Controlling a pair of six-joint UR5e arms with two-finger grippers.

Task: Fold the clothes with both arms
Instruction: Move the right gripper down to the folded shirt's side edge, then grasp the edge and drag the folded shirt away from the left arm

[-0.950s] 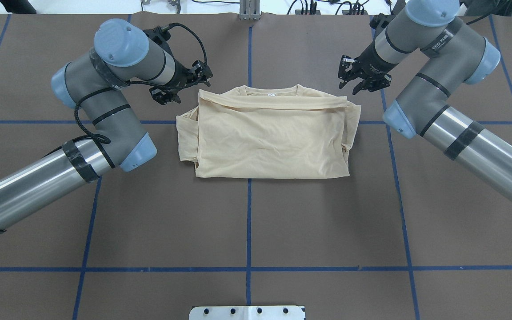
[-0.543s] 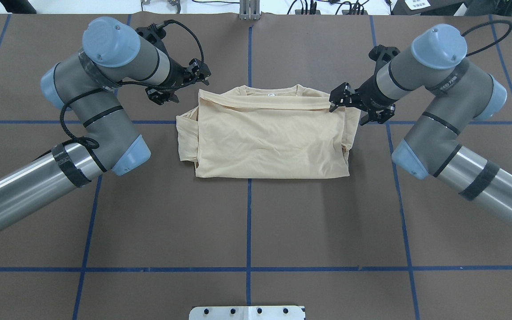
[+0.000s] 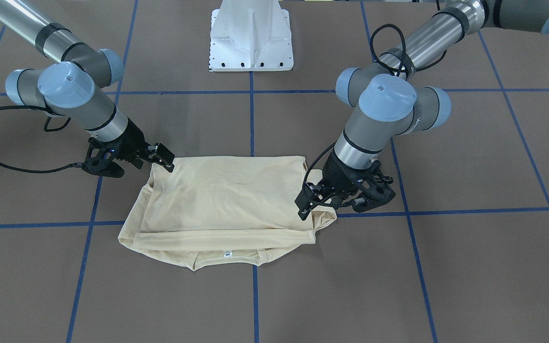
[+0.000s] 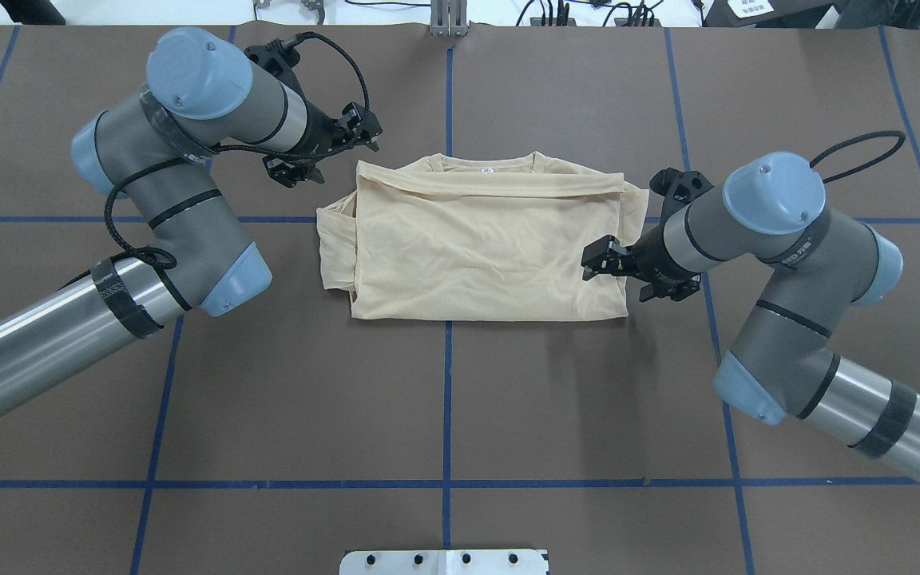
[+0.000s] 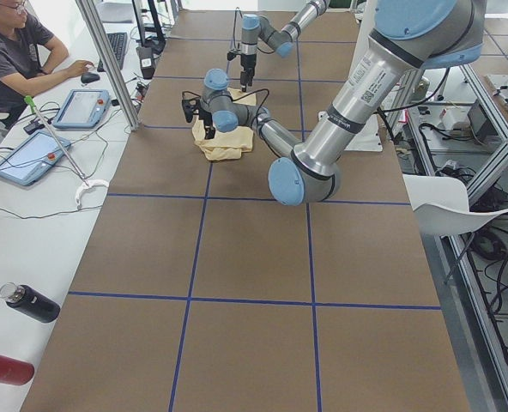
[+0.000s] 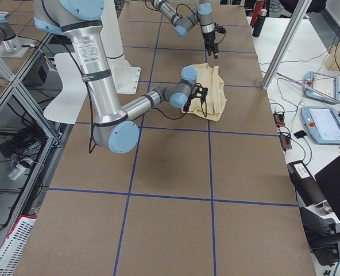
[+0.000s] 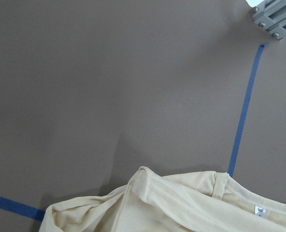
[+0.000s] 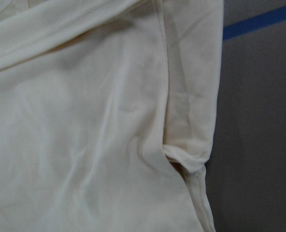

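Note:
The cream-yellow shirt (image 4: 476,239) lies folded into a rectangle in the middle of the table, its collar and white neck label (image 4: 487,169) at the far side. The print is hidden. My left gripper (image 4: 332,156) is open and empty beside the shirt's far-left corner; it also shows in the front-facing view (image 3: 336,202). The left wrist view shows that corner and collar (image 7: 181,203). My right gripper (image 4: 621,278) is open over the shirt's right edge near the front corner, holding nothing. The right wrist view shows the folded side edge (image 8: 85,121) close up.
Brown table cover with blue tape lines (image 4: 448,399). The white pedestal base (image 3: 250,38) stands at the robot's side. An operator (image 5: 14,51) sits at a side bench with tablets (image 5: 31,159) and bottles (image 5: 31,302).
My right gripper has moved from beyond the shirt's far-right corner toward the robot, along the right edge. The left arm shifted only slightly. The shirt has not moved.

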